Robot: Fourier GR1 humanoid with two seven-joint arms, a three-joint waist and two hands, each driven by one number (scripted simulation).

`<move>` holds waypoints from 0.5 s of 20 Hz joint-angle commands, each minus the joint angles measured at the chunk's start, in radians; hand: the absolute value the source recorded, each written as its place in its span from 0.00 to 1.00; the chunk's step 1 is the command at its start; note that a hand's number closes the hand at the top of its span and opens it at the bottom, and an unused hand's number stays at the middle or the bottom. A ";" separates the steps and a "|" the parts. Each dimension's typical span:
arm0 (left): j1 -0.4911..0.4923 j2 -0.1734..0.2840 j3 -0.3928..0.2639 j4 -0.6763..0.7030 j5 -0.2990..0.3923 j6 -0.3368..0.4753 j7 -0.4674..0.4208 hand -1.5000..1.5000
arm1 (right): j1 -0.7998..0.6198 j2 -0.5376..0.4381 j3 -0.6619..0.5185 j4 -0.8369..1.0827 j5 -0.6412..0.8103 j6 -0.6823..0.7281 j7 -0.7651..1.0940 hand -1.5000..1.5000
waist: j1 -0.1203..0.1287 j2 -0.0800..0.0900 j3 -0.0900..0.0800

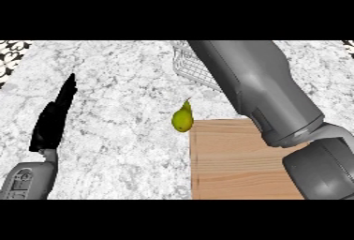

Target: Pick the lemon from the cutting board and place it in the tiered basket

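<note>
Your wire basket (190, 65) sits mostly hidden behind the right forearm (contents unseen). The pear (182, 118) lies beside the cutting board (235, 161). Left hand (55, 117) rests straight-fingered; right hand is hidden.

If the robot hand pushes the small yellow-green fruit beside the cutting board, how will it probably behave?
The yellow-green fruit looks rounded with a pointed tip, so it would probably roll in a curve, not straight. Its skin seems smooth, so it may slip. It lies on the counter at the cutting board corner.
</note>
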 commanded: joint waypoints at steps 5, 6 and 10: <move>0.042 0.003 0.014 -0.025 -0.003 0.003 -0.014 0.50 | 0.103 0.051 -0.099 -0.014 -0.081 -0.102 0.003 1.00 | -0.007 -0.002 0.001; 0.078 0.007 -0.006 -0.095 0.005 -0.020 0.007 0.50 | 0.117 0.012 -0.141 -0.013 -0.110 -0.147 0.025 1.00 | 0.009 -0.001 0.001; 0.042 0.023 0.035 -0.017 0.026 -0.033 -0.027 0.50 | 0.151 0.006 -0.188 -0.017 -0.141 -0.180 0.008 0.00 | -0.005 0.001 0.000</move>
